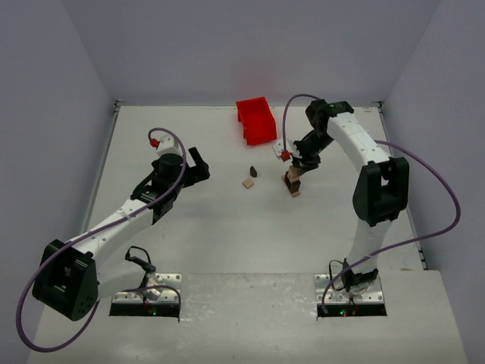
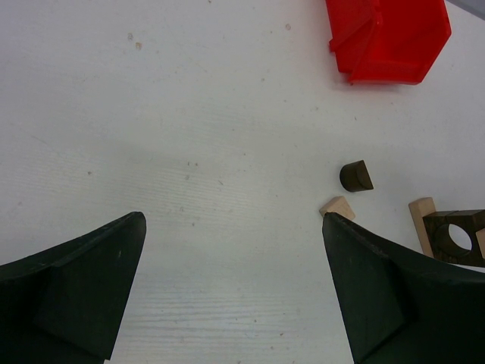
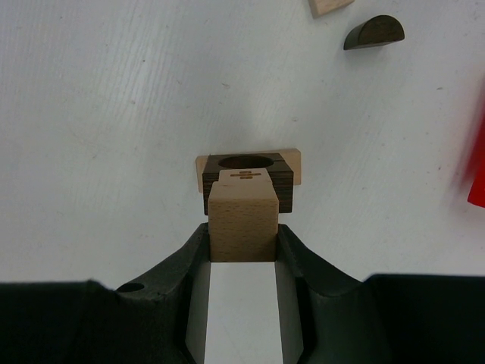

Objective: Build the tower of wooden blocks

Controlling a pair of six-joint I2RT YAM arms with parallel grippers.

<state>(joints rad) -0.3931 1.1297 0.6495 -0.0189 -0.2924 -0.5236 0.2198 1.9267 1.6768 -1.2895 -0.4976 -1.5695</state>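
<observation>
The wood block tower (image 1: 292, 184) stands right of the table's middle. In the right wrist view it is a dark brown block with a round hole (image 3: 248, 180) lying on a pale flat block (image 3: 202, 173). My right gripper (image 3: 242, 231) is shut on a pale tan cube (image 3: 242, 216) and holds it over the near part of the dark block. I cannot tell whether the cube touches it. The right gripper also shows in the top view (image 1: 297, 168). My left gripper (image 2: 233, 220) is open and empty over bare table, left of the tower (image 2: 455, 236).
A red plastic bin (image 1: 255, 120) stands at the back, also in the left wrist view (image 2: 386, 34). A dark half-round block (image 1: 253, 171) and a small pale block (image 1: 248, 183) lie loose left of the tower. Grey walls enclose the table.
</observation>
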